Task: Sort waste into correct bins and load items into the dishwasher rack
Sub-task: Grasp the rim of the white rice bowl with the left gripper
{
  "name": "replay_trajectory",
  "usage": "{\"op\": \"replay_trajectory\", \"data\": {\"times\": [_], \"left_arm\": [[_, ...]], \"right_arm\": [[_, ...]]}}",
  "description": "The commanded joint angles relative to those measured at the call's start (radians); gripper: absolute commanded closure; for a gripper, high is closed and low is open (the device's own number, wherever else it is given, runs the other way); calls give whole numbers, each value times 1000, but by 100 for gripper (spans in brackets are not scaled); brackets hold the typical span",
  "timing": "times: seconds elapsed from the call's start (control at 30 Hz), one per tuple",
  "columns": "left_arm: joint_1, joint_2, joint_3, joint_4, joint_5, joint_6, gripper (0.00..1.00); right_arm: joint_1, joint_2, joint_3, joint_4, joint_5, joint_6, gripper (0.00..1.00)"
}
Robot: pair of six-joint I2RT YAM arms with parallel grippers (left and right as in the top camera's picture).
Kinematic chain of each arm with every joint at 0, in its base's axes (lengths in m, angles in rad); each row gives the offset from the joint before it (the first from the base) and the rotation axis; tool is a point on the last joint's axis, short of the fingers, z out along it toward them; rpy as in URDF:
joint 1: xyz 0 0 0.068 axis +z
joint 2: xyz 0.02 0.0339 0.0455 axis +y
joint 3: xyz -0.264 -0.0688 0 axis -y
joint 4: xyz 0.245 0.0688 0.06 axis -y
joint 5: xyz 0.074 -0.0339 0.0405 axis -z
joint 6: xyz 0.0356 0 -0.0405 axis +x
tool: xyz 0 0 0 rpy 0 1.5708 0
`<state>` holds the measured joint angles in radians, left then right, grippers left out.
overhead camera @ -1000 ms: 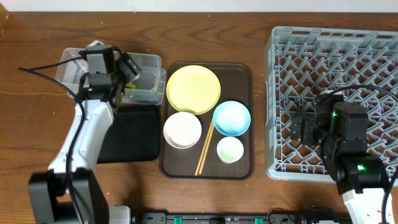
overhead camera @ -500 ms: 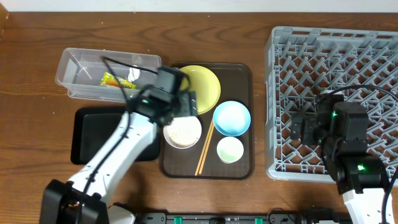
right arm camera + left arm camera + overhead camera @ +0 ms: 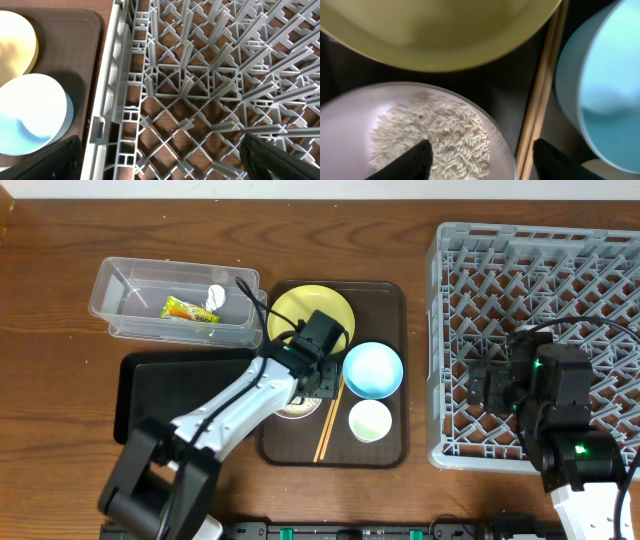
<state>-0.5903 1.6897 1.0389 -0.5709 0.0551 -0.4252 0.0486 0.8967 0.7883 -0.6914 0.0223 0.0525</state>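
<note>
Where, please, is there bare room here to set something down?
Bare tabletop runs between the brown serving tray and the dishwasher rack, and along the far edge behind the clear tub. The black tray's left half is bare too. The serving tray is crowded: plate, bowls, cup, chopsticks and the left gripper.

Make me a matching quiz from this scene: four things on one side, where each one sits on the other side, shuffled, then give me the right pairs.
Things
1. snack wrapper
2. rice
3. chopsticks
4. yellow plate

Places
A. lying between the white bowl and the light-blue bowl
B. at the far end of the brown serving tray
C. inside the clear tub
D. in the white bowl

Pairs: 1-C, 2-D, 3-A, 4-B
</note>
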Motion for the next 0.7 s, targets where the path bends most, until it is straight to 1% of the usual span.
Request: {"op": "replay_trajectory", "data": {"times": [0.0,0.17,0.3,0.33,0.4,0.5,0.6,0.67], "left_arm": [[-10,37,-11,-2,42,-26,41],[-23,69,-11,-11,50,-26,61],[-26,68,-10,-11,50,-26,66],[-26,68,-10,-11,50,-26,72],[-26,66,-10,-12,50,-26,79],[-26,53,-9,-12,50,-25,81],[-26,29,-8,-13,50,-25,92],[-26,3,-8,-16,50,-25,94]], "right_arm": [[-10,0,18,-2,3,11,1],[-10,0,18,-2,3,11,1],[-10,0,18,-2,3,11,1],[-10,0,18,-2,3,11,1],[-10,0,18,-2,3,11,1],[-10,0,18,-2,3,11,1],[-10,0,18,-2,3,11,1],[-10,0,18,-2,3,11,1]]}}
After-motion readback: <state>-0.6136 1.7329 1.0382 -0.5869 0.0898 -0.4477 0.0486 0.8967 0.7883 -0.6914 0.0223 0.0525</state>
